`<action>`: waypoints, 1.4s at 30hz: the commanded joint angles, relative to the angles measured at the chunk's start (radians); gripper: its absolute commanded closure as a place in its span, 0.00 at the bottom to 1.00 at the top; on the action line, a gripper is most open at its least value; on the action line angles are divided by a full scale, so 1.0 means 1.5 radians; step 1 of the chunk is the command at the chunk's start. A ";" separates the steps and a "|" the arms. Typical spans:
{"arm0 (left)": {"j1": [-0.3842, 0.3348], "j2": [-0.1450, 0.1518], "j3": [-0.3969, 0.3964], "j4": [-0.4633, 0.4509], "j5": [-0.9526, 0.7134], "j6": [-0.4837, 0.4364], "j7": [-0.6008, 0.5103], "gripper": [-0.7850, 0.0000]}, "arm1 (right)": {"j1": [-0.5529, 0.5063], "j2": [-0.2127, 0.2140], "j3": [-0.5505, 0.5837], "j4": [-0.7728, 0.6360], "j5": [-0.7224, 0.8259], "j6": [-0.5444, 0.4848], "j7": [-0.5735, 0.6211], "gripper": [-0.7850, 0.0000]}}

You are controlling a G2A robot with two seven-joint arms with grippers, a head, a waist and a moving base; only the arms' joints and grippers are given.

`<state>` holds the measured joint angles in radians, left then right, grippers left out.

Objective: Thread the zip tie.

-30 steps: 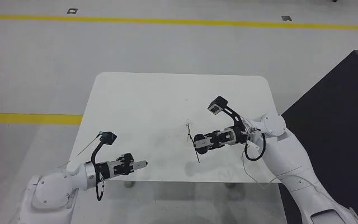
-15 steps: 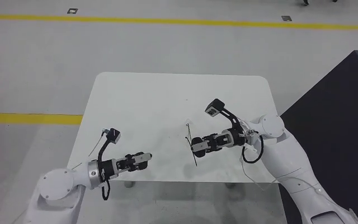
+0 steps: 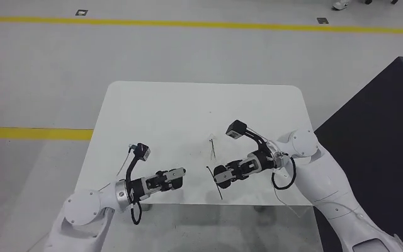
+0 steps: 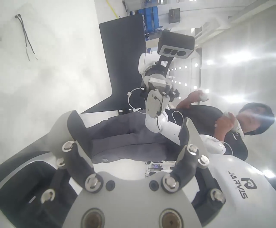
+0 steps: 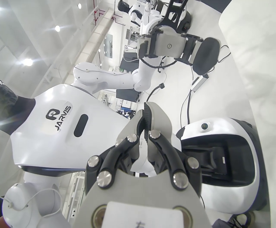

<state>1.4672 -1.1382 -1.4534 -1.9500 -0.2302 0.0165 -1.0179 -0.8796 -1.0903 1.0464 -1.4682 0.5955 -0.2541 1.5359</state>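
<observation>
- Now the left jaws, spread and empty, have swung near the right ones.
- Right jaws clamp the zip tie (image 3: 218, 192); threading looks close.

A white table (image 3: 176, 113) with rounded corners stands on a pale grey floor (image 3: 189, 57), which is crossed by a yellow line (image 3: 189, 24) beyond the table and a second yellow stripe (image 3: 44, 133) off its left side. A black panel (image 3: 378, 107) rises just beside the table's right side. Round ceiling lamps (image 5: 27, 62) shine overhead, and blue racks (image 4: 152, 16) stand far behind the panel.
</observation>
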 commanded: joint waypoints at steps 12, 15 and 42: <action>-0.028 0.003 0.015 -0.003 -0.056 0.054 -0.049 0.00 | 0.018 0.002 -0.023 0.018 -0.009 -0.007 0.000 1.00; -0.024 0.002 0.023 -0.003 -0.070 0.062 -0.037 0.00 | 0.018 0.002 -0.023 0.018 -0.009 -0.007 0.000 1.00; -0.039 -0.008 0.105 -0.018 -0.105 0.041 0.155 0.26 | 0.018 0.002 -0.023 0.018 -0.009 -0.007 0.000 1.00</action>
<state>1.4076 -1.1508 -1.2973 -1.9754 -0.3895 0.0797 -0.7894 -0.8519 -1.0877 1.0112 -1.4416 0.5825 -0.2642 1.5359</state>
